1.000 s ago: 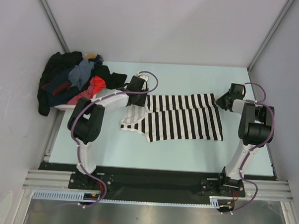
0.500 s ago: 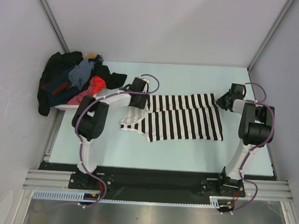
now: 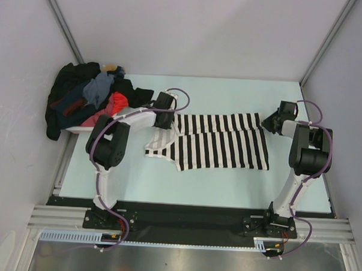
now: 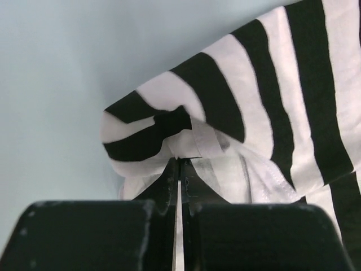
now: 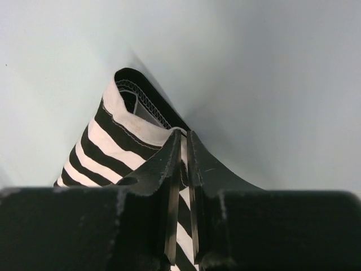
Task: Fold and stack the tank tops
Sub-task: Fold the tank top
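The black-and-white striped tank top point(image 3: 220, 143) lies spread across the middle of the pale table, partly folded lengthwise. My left gripper point(image 3: 168, 119) is shut on its left end; the left wrist view shows the jaws pinching bunched striped cloth point(image 4: 186, 130). My right gripper point(image 3: 267, 122) is shut on the far right corner; the right wrist view shows a striped hem point(image 5: 127, 127) clamped between the jaws. The navy jersey point(image 3: 71, 104) lies in the clothes heap at the far left; its "23" is hidden.
A heap of dark, grey and red clothes point(image 3: 92, 98) fills a pale basket point(image 3: 79, 129) at the far left corner. Grey walls close in on the left, back and right. Bare table point(image 3: 221, 179) lies in front of the striped top.
My left gripper has shifted slightly with the left end of the striped top, and its arm has swung a little. The right arm has not moved.
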`<state>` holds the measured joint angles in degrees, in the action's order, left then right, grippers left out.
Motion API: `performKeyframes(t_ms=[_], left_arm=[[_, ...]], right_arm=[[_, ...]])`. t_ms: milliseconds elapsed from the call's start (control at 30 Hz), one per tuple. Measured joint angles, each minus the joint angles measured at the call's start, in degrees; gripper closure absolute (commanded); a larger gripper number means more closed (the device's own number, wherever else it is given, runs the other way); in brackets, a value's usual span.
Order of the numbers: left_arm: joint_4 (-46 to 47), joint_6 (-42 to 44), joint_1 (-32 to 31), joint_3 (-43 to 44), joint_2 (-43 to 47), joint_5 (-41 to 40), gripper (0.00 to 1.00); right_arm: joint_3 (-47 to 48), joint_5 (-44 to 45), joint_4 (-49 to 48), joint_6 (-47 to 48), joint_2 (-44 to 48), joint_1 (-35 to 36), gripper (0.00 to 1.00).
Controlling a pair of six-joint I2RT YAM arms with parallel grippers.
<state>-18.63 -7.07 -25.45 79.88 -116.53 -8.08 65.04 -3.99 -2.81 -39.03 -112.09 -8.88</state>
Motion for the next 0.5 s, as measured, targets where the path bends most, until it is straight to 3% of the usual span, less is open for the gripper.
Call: performKeyframes(t_ms=[267,500], left_arm=[[1.8,-3.0,9.3,-3.1,5.0,11.0,1.0],[5.6,-6.1,12.2,-6.8,6.5,17.9,1.0]], right_arm=[[0.4,-0.3,0.0,0.0,-0.4,0.0,0.91],[2.0,-0.5,1.2,0.0,-1.4,0.0,0.98]])
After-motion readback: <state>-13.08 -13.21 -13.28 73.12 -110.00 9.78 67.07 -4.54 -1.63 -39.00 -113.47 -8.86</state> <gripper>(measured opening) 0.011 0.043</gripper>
